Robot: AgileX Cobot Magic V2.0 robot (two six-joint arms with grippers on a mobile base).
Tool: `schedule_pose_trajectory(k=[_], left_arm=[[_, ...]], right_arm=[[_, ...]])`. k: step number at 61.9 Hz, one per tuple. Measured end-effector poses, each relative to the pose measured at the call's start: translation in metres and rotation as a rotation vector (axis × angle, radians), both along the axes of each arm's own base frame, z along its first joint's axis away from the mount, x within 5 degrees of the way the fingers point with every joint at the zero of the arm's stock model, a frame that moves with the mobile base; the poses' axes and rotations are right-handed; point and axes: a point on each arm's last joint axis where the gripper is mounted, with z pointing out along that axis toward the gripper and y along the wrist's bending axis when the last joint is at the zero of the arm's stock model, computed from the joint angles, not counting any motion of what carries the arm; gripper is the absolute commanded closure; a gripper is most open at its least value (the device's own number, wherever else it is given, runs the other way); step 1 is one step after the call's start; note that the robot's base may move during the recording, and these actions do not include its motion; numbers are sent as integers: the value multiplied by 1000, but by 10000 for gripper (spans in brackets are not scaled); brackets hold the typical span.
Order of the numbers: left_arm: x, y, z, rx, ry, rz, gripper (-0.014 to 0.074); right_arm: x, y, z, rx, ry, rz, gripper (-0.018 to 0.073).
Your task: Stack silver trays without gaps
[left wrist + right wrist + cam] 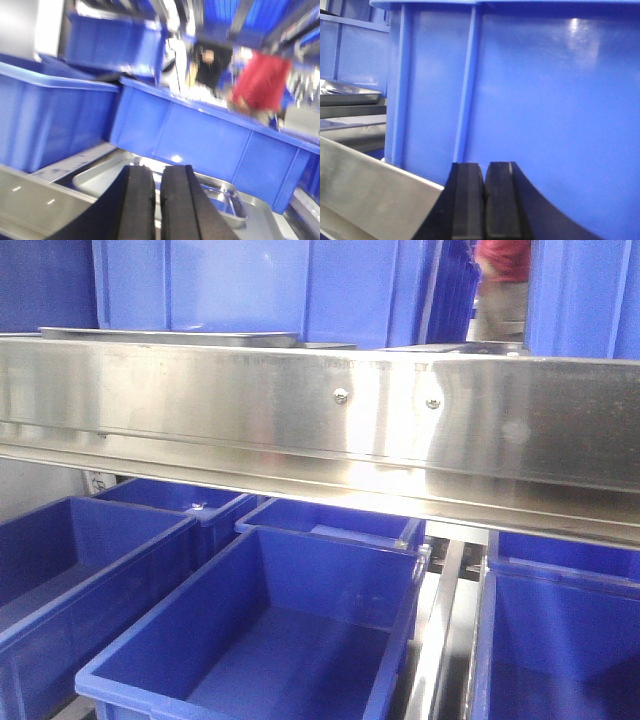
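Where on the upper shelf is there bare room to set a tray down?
Little. Left pincer hangs over the silver trays, hemmed by blue bins behind and the steel rail in front. Right pincer faces a bin wall. Freest: the gray strip left of the trays.

The bins (270, 630) are deep blue, the trays (125, 172) and shelf rail (300, 430) shiny silver, the gripper (156, 200) pads black.

Silver trays (150, 172) before bin (210, 135) (rail (320, 430) nearer).
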Motion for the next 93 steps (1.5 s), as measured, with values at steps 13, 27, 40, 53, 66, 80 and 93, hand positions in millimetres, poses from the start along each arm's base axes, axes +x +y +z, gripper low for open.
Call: schedule_pose_trajectory(k=[13,27,40,53,66,80,93], left_arm=[[-29,4,-56,-36,-20,11,571],[-30,4,-90,-44,34,14,571],[-27,4,-111,-34,99,17,571],[-26,4,-112,28,97,27,571],[-26,6,-112,183,79,69,571],[-26,6,-111,230,75,87,571],[-26,6,-111,235,73,88,571]], right_arm=[[0,0,0,2,0,0,637],[0,0,0,1,-2,0,637],[0,0,0,1,-2,0,637],[0,0,0,1,-2,0,637],[0,0,0,1,-2,0,637],[0,0,0,1,-2,0,637],[0,0,0,1,-2,0,637]])
